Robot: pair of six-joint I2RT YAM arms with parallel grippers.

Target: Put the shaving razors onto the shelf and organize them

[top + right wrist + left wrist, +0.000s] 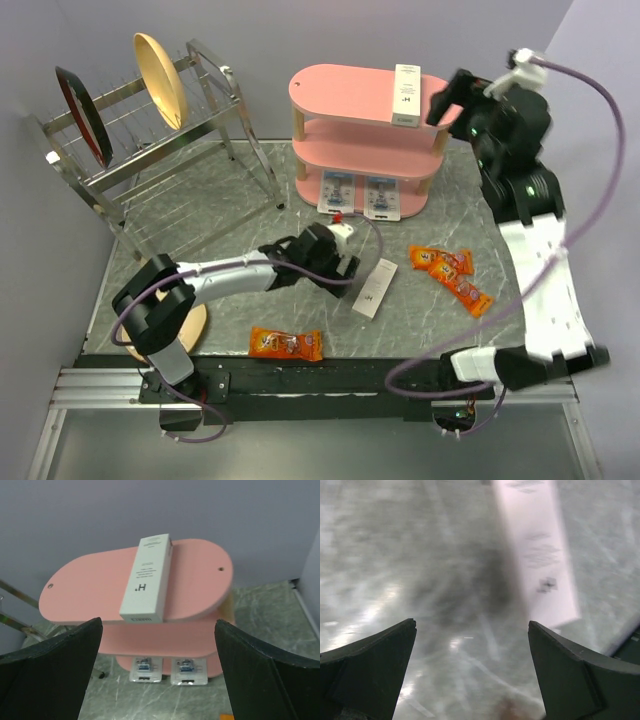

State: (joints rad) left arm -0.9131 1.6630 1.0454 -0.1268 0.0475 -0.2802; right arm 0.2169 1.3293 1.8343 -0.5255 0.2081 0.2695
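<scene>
While both razor blister packs [336,190] lie side by side on the pink shelf's [340,95] bottom tier, left gripper [472,625] and right gripper [158,621] gape empty. Placing isn't done; next, maybe grasping the white box on the table.

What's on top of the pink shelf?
One white box lies on the pink shelf, on its top board, reaching the front edge. The middle tier is empty.

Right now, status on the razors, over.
Left gripper, right gripper open, empty. Two razor packs side by side, shelf bottom tier. White box on top tier.
</scene>
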